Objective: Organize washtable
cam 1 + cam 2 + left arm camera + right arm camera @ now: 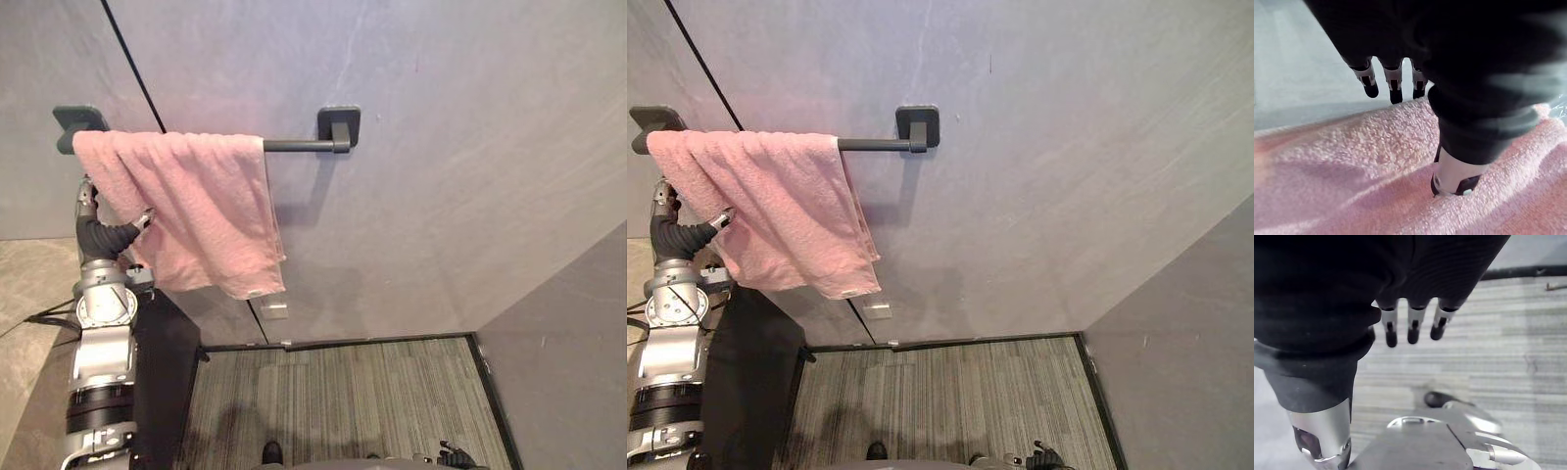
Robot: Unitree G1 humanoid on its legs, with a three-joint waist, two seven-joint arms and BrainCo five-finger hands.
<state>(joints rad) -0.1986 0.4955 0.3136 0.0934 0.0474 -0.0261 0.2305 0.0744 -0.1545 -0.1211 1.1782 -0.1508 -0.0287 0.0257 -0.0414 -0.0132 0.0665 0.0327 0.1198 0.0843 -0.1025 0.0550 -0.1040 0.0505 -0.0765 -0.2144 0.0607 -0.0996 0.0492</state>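
A pink towel [196, 211] hangs bunched over the left part of a dark towel bar [299, 145] on the grey wall. My left hand [108, 237] is raised against the towel's lower left side. In the left wrist view its fingers [1396, 85] reach straight past the towel's [1352, 166] upper edge, while the thumb [1454, 176] presses into the cloth without pinching it. My right hand hangs low over the carpet, with relaxed, empty fingers [1413, 325].
A black cabinet [162, 382] stands below the towel at the lower left, close to my left arm. Striped carpet [343, 401] covers the floor. A second grey wall [568, 362] closes the right side. A small white plate [276, 310] sits low on the wall.
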